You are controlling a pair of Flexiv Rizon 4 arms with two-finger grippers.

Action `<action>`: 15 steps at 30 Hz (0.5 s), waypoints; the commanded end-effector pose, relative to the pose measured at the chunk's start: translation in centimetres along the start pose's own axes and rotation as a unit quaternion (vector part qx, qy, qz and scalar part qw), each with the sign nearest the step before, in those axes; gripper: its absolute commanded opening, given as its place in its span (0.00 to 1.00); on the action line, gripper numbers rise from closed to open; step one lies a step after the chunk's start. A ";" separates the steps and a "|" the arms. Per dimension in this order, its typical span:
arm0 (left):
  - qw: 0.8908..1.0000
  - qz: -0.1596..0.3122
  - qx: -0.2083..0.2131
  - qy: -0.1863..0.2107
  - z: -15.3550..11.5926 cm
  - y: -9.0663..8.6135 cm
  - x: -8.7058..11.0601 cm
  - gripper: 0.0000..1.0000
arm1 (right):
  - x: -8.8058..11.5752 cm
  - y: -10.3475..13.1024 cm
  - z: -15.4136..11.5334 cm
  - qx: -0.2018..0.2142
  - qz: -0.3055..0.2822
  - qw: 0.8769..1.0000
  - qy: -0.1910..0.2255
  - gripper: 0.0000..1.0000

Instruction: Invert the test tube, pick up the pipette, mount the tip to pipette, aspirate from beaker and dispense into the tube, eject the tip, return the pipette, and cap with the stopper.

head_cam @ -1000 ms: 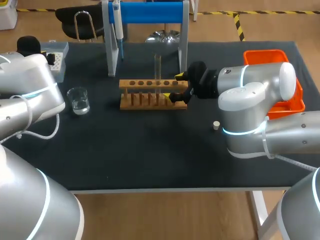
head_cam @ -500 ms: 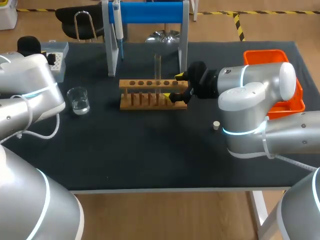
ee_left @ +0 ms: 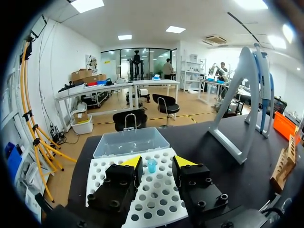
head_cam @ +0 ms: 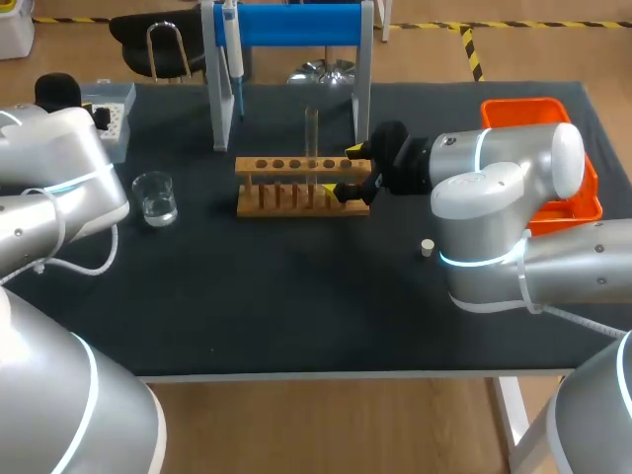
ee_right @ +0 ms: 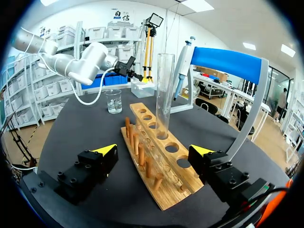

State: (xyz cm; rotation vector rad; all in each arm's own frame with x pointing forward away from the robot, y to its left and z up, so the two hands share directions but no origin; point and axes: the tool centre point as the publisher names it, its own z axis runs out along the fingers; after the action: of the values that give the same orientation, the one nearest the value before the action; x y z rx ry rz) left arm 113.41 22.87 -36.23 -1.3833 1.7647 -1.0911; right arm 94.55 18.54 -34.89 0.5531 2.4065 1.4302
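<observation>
- The test tube (head_cam: 312, 133) stands upright in a hole of the wooden rack (head_cam: 296, 188), near the middle of the dark desk (head_cam: 296, 306) and towards its back.
- The left end effector (ee_left: 156, 161) hangs over the white tip box (ee_left: 156, 199) at the desk's back left corner. Its fingers are spread and hold nothing.
- One blue pipette tip (ee_left: 151, 165) sits in the box, seen in the gap between those fingers and touching neither.
- The beaker (head_cam: 155, 197) holds clear liquid and stands left of the rack, apart from it.
- The pipette (head_cam: 233, 59) hangs on the left side of the blue-topped stand (head_cam: 296, 25), which is behind the rack.
- The right end effector (head_cam: 343, 170) is at the rack's right end. Its fingers are spread wide, one on each long side of the rack, and it grips nothing. The tube stands ahead of it, a few holes along.
- The small pale stopper (head_cam: 427, 247) lies on the desk right of the rack, next to the right arm.
- An orange tray (head_cam: 523, 111) sits at the desk's right edge, partly hidden by that arm.
</observation>
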 end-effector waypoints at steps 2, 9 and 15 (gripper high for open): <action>1.000 0.000 0.002 0.000 0.6 0.2 0.0 0.40 | 0.1 0.0 0.0 -0.001 0.000 1.000 -0.001 1.00; 1.000 -0.001 0.000 0.000 0.8 0.3 -0.1 0.38 | 0.1 0.0 0.0 -0.001 0.000 1.000 -0.001 1.00; 1.000 -0.001 0.000 0.001 0.9 0.4 -0.1 0.37 | 0.1 0.0 0.0 -0.001 0.000 1.000 -0.001 1.00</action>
State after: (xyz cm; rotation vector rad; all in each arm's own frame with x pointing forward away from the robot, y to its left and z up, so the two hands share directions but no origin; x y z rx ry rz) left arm 113.75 22.78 -36.73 -1.3878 1.7674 -1.0900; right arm 94.55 18.54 -34.89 0.5531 2.4065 1.4302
